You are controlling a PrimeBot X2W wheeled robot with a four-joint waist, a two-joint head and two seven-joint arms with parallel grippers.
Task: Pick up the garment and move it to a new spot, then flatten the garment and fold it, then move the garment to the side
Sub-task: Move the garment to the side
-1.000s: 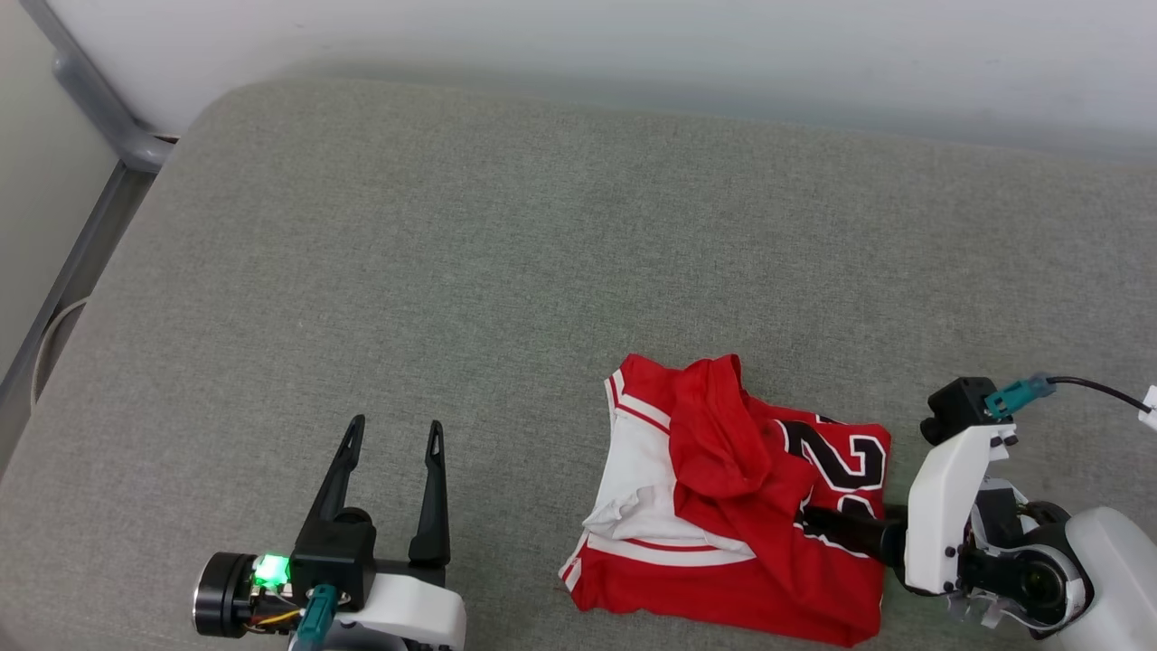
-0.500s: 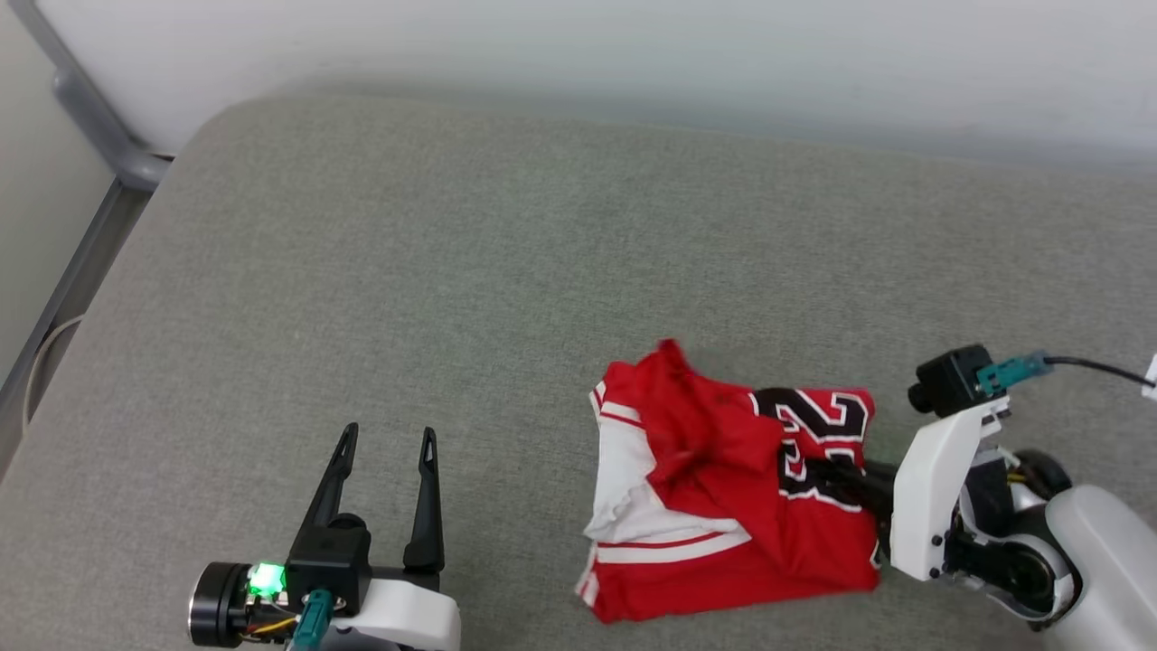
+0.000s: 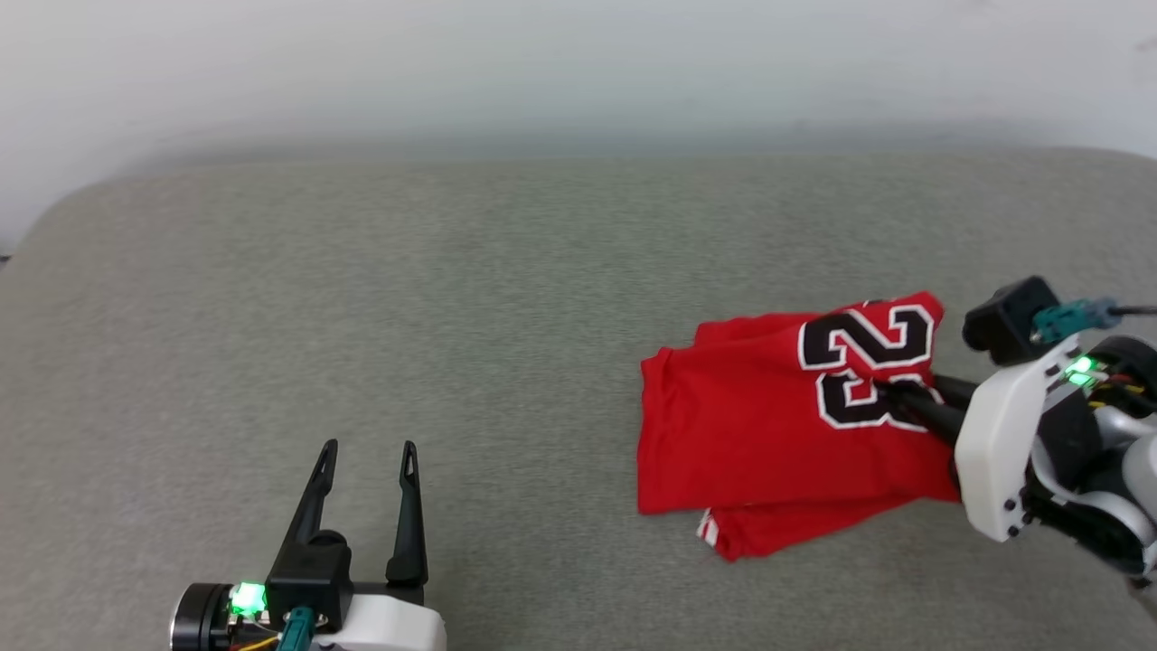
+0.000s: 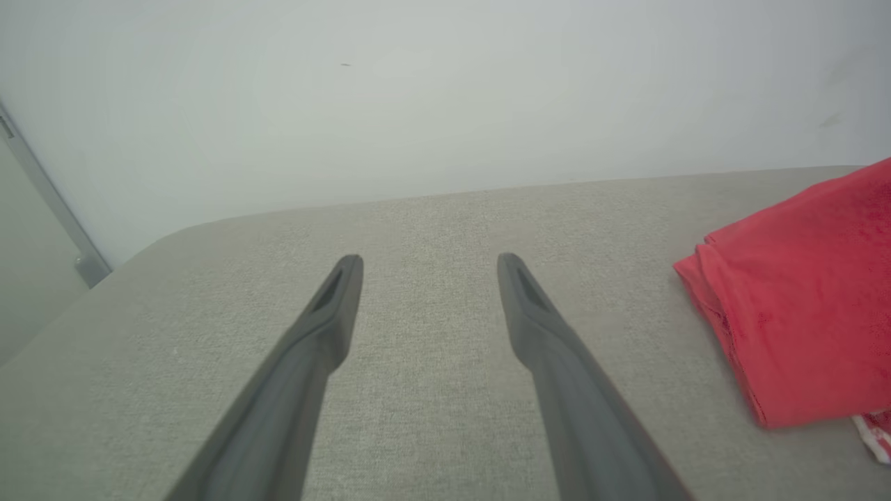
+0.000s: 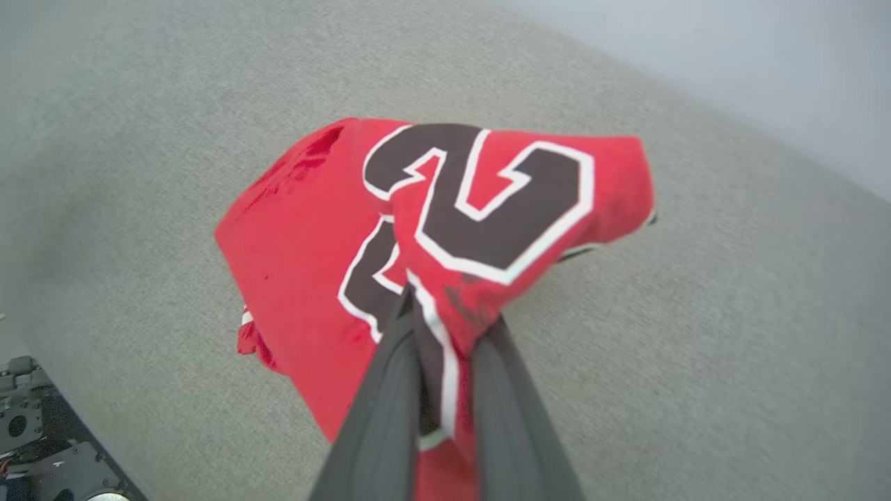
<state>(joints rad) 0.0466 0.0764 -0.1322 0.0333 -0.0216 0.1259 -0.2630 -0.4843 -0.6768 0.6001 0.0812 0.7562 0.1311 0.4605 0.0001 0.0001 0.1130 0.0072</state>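
Observation:
The garment (image 3: 768, 425) is a red jersey, folded into a bundle partly raised off the grey cushion at the right, black white-outlined numerals facing up. A strip of striped trim pokes out at its near edge. My right gripper (image 3: 890, 398) is shut on the garment's right part, pinching a fold of cloth by the numerals (image 5: 480, 202). In the right wrist view the fabric drapes over the fingers (image 5: 390, 390). My left gripper (image 3: 366, 448) stands open at the lower left, well apart from the garment (image 4: 800, 299), with nothing between its fingers (image 4: 327, 327).
The grey fabric cushion (image 3: 407, 298) stretches wide to the left and back. A pale wall (image 3: 542, 63) runs behind it. The cushion's rounded left corner (image 4: 160, 243) and a metal frame post (image 4: 42, 202) appear in the left wrist view.
The head camera has turned right. My right gripper has pulled the garment right and back; the white sleeve is now tucked under, and the bundle's right part is raised off the cushion. The left gripper stays open.

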